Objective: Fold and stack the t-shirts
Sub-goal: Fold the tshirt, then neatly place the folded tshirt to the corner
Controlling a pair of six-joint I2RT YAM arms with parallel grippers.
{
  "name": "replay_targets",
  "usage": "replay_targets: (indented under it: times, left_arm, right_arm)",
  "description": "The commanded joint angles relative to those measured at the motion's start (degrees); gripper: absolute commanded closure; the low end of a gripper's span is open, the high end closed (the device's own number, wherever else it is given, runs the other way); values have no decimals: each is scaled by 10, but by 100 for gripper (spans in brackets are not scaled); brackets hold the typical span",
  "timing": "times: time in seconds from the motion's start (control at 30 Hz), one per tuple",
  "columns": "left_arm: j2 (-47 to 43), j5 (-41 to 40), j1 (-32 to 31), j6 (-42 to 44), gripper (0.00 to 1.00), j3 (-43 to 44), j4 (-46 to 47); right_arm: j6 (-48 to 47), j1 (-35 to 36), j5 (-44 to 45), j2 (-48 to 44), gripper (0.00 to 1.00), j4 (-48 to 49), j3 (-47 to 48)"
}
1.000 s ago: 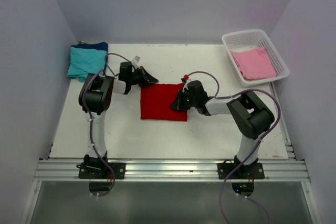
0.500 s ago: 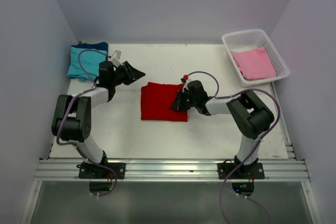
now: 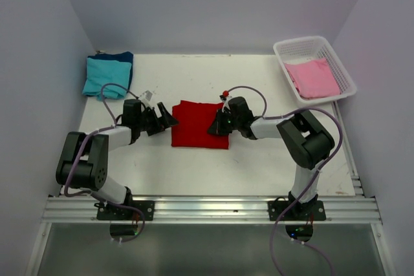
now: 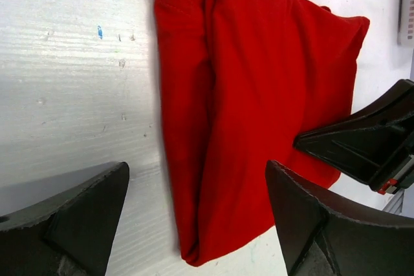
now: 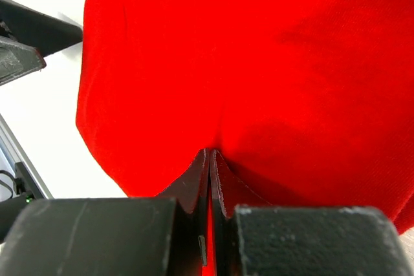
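Note:
The bright red t-shirt (image 3: 199,134) lies folded flat at the table's middle. My left gripper (image 3: 165,121) sits low at its left edge, open, the jaws (image 4: 196,172) spread wide on either side of the shirt's folded corner (image 4: 246,114) and holding nothing. My right gripper (image 3: 215,127) is at the shirt's right edge, shut, its tips (image 5: 209,152) pinching a fold of the red cloth (image 5: 259,50). A teal t-shirt (image 3: 103,75) lies on a dark blue one (image 3: 124,57) at the back left. A pink t-shirt (image 3: 312,77) lies in the basket.
The white lattice basket (image 3: 284,46) stands at the back right corner. Grey walls close in the table on three sides. The aluminium rail (image 3: 207,210) with both arm bases runs along the near edge.
My left gripper came off the shirt's back-left corner, swung out left, then came down to the shirt's left edge, opening on the way. The right gripper stayed shut, shifting slightly left.

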Motion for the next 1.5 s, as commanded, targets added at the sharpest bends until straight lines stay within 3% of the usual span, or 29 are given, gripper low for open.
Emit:
replay_targets:
  times: [0.0,0.27,0.43,0.57,0.67,0.77,0.8,0.9,1.13,1.27,1.3,1.37,1.4,1.47]
  left_arm:
    - [5,-7,-2,28,10,1,-12]
    - [116,25,-26,27,10,26,37]
    - [200,44,-95,21,10,69,47]
    - [214,57,-125,-4,15,58,85]
    - [211,71,-130,-15,27,42,110]
    - [211,83,-132,-20,50,35,126]
    - [212,86,-132,-21,69,33,134]
    - [215,92,-132,-26,100,30,151]
    - [188,86,-132,-29,100,26,174]
    - [127,50,-132,-6,100,41,120]
    - [105,47,-132,4,100,51,95]
    - [86,40,-131,11,100,59,76]
    - [68,40,-131,13,100,64,63]
    - [50,43,-126,13,100,66,60]
  right_arm:
    - [-18,1,7,5,100,-32,2]
    - [-19,1,11,0,100,-35,-3]
    - [-18,1,11,5,100,-34,0]
    - [-19,1,12,3,100,-37,-2]
    - [-19,1,12,5,100,-37,-1]
    - [-18,1,12,13,100,-32,1]
    - [-15,1,10,15,100,-28,2]
    - [-13,1,9,19,100,-25,1]
    - [-18,1,7,9,100,-31,-2]
    - [-25,2,13,-11,100,-40,-2]
    - [-26,0,16,-17,95,-43,-3]
    - [-27,0,28,-40,69,-44,-5]
    - [-29,-1,31,-53,61,-38,-12]
    - [-31,-1,42,-105,53,-19,-29]
